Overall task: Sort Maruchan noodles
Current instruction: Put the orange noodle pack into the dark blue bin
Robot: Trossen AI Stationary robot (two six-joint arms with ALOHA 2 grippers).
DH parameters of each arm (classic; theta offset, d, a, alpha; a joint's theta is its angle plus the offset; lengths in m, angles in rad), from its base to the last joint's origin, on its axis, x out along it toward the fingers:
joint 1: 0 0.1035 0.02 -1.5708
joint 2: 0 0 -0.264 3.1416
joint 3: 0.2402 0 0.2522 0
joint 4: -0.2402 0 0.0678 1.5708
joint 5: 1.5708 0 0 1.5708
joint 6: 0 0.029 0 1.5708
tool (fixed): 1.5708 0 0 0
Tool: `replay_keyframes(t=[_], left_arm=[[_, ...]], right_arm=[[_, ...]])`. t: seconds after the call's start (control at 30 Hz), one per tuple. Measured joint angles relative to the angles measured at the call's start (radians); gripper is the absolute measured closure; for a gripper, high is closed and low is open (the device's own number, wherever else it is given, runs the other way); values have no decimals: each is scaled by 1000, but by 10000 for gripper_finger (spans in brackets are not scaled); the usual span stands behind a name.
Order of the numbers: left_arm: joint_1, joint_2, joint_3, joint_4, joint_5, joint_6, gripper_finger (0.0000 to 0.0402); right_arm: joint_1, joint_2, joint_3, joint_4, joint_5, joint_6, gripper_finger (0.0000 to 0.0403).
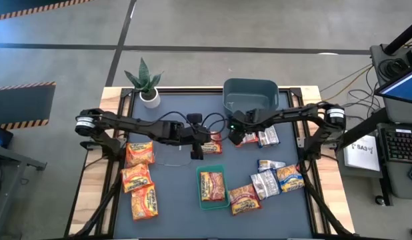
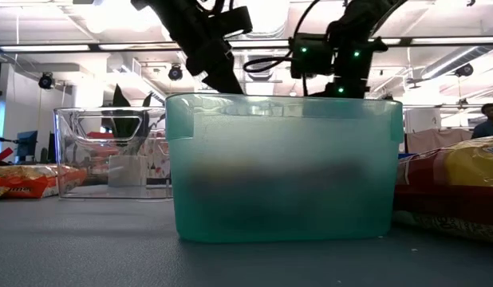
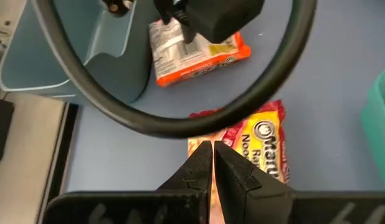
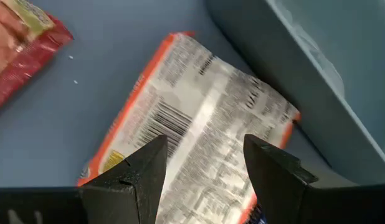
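Observation:
My left gripper (image 1: 197, 152) (image 3: 212, 146) is shut at mid-table, its tips above the edge of a red-and-yellow noodle packet (image 3: 261, 140) (image 1: 213, 143) lying flat. My right gripper (image 1: 236, 138) (image 4: 205, 155) is open just in front of the grey-blue bin (image 1: 251, 93). Its fingers stand over a packet lying face down (image 4: 199, 99) (image 3: 199, 56), silver-backed with an orange border, flat on the table beside the bin wall (image 4: 317, 56). The green tray (image 1: 201, 193) (image 2: 282, 167) holds one orange packet (image 1: 213, 185). My left gripper's shut fingertips (image 3: 202, 155) stand over the near edge of the red-and-yellow packet (image 3: 202, 138), which lies flat on the table. I cannot tell whether they touch it.
Three orange packets (image 1: 139, 177) lie in a column at the table's left. Several silver, blue and orange packets (image 1: 273, 180) lie at the right. A clear plastic box (image 2: 111, 151) stands left of the tray. A potted plant (image 1: 147, 83) sits at the far left corner.

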Motion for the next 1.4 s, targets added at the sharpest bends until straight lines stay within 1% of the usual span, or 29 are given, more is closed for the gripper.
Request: replay_keyframes(t=[0.17,0.27,0.37,0.6,0.67,0.93,1.07,1.4], left_arm=[[0,-34,-2,-60,-33,-2,402],[0,-58,-2,-73,-36,-6,402],[0,-75,-2,-74,-37,-7,402],[0,-81,-2,-70,-37,-8,402],[0,-81,-2,-68,-37,-9,402],[0,-85,-2,-67,-37,-15,402],[0,-114,-2,-66,-37,-15,402],[0,-240,-2,-59,-36,-31,402]], right_arm=[[0,35,5,4,-15,3,204],[-2,54,-12,37,-38,5,221],[-2,59,-14,44,-43,13,255],[0,48,-17,46,-46,14,361],[0,47,-17,45,-45,13,383],[7,16,-18,34,-59,13,391],[16,-60,-13,30,-74,1,392],[33,-274,-12,11,-81,-3,394]])
